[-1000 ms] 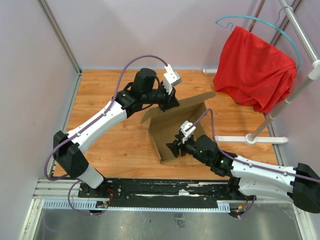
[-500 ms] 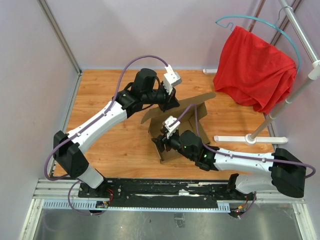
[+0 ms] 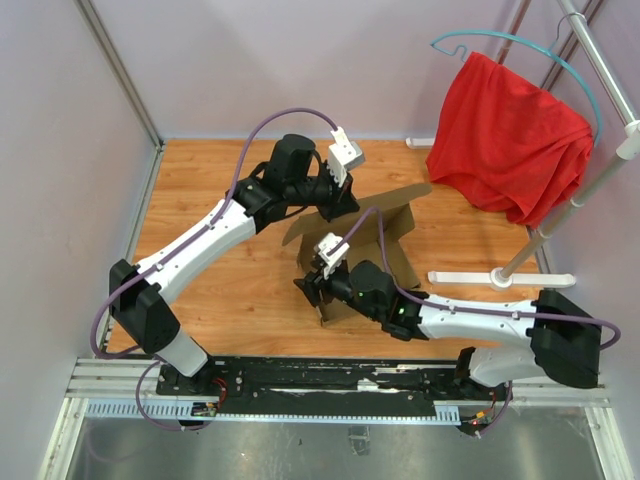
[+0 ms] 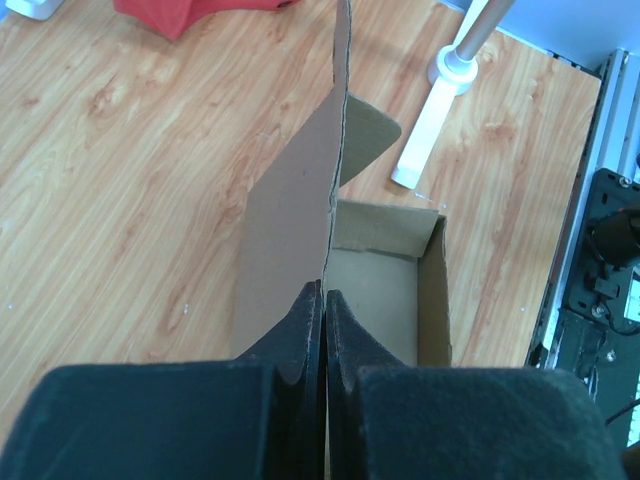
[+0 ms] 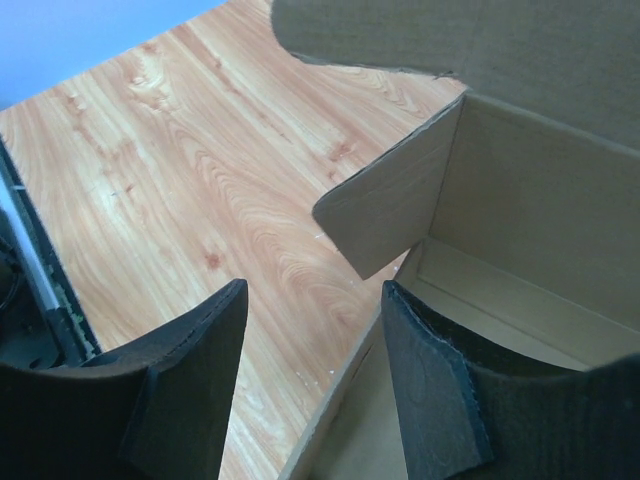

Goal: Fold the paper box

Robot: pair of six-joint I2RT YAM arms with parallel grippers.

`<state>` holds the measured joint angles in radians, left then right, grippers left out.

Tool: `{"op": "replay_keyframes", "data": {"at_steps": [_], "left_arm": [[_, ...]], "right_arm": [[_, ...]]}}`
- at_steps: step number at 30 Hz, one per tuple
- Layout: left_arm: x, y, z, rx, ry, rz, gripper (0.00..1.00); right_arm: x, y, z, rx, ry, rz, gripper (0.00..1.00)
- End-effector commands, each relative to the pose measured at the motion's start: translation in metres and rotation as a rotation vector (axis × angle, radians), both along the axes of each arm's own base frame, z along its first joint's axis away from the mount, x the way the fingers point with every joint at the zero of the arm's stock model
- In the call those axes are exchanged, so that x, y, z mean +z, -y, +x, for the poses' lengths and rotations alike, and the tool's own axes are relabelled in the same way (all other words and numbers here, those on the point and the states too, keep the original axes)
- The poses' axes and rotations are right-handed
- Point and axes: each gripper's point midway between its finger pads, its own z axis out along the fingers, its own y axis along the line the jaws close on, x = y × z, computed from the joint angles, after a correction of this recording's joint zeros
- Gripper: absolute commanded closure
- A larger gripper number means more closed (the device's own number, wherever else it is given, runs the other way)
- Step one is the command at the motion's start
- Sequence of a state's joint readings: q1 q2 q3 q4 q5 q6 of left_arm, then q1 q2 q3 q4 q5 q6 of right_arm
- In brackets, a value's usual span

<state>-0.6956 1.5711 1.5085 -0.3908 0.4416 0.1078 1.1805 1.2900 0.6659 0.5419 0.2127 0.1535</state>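
The paper box point(image 3: 385, 232) is brown cardboard, partly erected in the middle of the wooden floor, with its back panel standing up. My left gripper point(image 3: 343, 205) is shut on the top edge of that upright panel point(image 4: 300, 210); the box's open inside point(image 4: 375, 300) shows below it. My right gripper point(image 3: 312, 288) is open at the box's near left corner. In the right wrist view one finger point(image 5: 425, 370) is inside the box and the other finger point(image 5: 195, 350) outside, straddling the left wall point(image 5: 345, 400). A loose side flap point(image 5: 390, 210) stands ahead of them.
A red cloth point(image 3: 510, 135) hangs on a hanger from a metal rack at the right. The rack's white foot point(image 3: 495, 278) lies on the floor just right of the box and also shows in the left wrist view point(image 4: 435, 110). Purple walls enclose the floor.
My right arm has swung left along the box's front, from over its open inside to its near left corner. My left gripper has kept its hold on the panel.
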Motion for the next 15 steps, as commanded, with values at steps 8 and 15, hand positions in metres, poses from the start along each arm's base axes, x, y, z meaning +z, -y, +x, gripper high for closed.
{"op": "replay_keyframes", "data": {"at_steps": [8, 15], "left_arm": [[-0.008, -0.002, 0.0, 0.022, -0.037, 0.035, 1.0], [-0.01, -0.002, -0.001, 0.014, -0.04, 0.042, 1.0]], "right_arm": [[0.011, -0.003, 0.03, -0.222, 0.021, 0.031, 0.48], [0.018, 0.009, 0.044, -0.335, 0.048, 0.031, 0.52]]}}
